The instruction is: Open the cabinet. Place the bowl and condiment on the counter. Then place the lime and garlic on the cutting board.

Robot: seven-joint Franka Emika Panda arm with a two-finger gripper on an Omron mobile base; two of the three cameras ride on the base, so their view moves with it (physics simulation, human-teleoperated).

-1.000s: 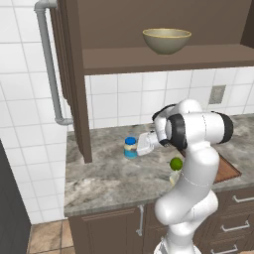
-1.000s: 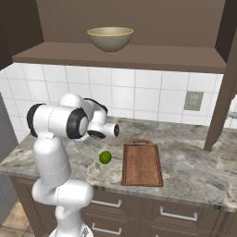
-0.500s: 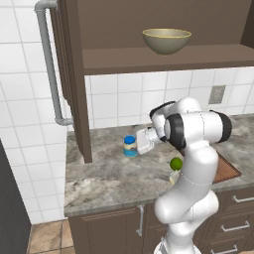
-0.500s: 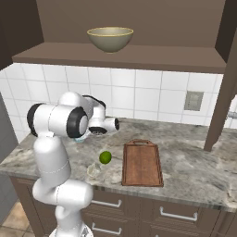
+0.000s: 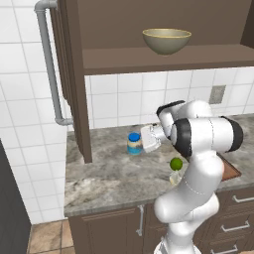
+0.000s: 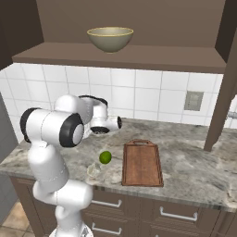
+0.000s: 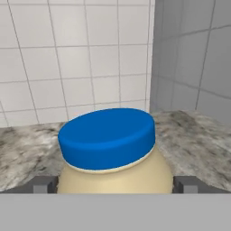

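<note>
The condiment (image 5: pixel 133 143) jar is held upright in my gripper just above the counter (image 5: pixel 109 181) below the open cabinet (image 5: pixel 74 84). My gripper (image 5: pixel 141 141) is level with it and closed on it. In the hand view the condiment (image 7: pixel 110 151) sits between my fingertips (image 7: pixel 43 184), one on each side of its body. The bowl (image 5: pixel 166 40) rests on the cabinet shelf above, also the bowl (image 6: pixel 110 39) in the right base view. The lime (image 6: pixel 105 157) and the pale garlic (image 6: pixel 94 171) lie on the counter left of the cutting board (image 6: pixel 142 163).
The open cabinet door (image 5: pixel 79 124) hangs down to the counter just left of the jar. A grey pipe (image 5: pixel 49 64) runs down the tiled wall. A wall outlet (image 6: pixel 193 100) sits above the board. Drawers (image 6: pixel 176 215) line the counter front.
My hand has risen slightly and its fingers have stayed closed on the jar. The jar has moved with my hand; the lime, garlic and bowl have not moved.
</note>
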